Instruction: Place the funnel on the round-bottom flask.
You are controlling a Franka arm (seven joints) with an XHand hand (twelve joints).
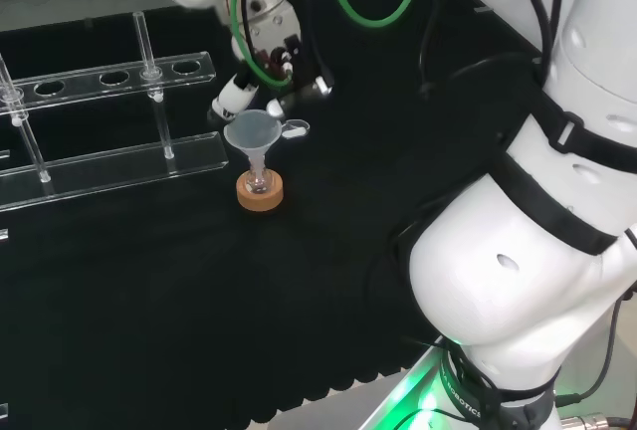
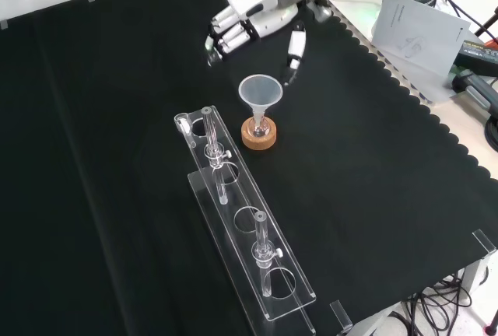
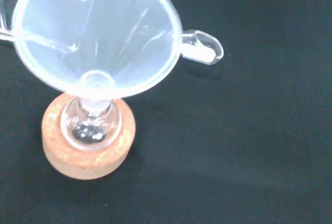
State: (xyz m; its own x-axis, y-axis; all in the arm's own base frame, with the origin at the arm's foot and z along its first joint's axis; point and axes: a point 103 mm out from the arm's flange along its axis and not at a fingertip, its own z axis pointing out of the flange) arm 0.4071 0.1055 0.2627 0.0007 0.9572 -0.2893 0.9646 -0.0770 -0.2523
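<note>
**Funnel sitting in the round-bottom flask, robot hand apart from it**

Funnel (image 2: 259, 92) is standing upright with its stem inside the neck of the round-bottom flask (image 2: 260, 127), and the flask is resting in a cork ring stand (image 2: 258, 137) on the black cloth of the tabletop (image 2: 373, 165). In the front view this stack is sitting in the middle part of the tabletop, somewhat toward the far edge, just beyond the far end of the clear plastic test-tube rack (image 2: 241, 227). In the wrist view the funnel's wide translucent cone (image 3: 98, 32) is leaning slightly off the vertical over the flask's small clear bulb (image 3: 91, 125), and a small tab (image 3: 202, 47) is sticking out from the funnel's rim. The cork ring (image 3: 85, 149) is showing all round the bulb.

Robot hand (image 2: 241, 29) is hanging above the cloth toward the far edge of the tabletop in the front view, near the funnel but not touching it. Its fingers (image 2: 226, 39) are lying straight and relaxed, holding nothing, and its thumb (image 2: 295, 47) is pointing down toward the funnel's rim with a gap between them. In the head view the robot hand (image 1: 261, 62) is sitting just behind the funnel (image 1: 253, 133), again clear of it.

Two glass tubes (image 2: 210, 138) are standing upright in the rack.
</note>
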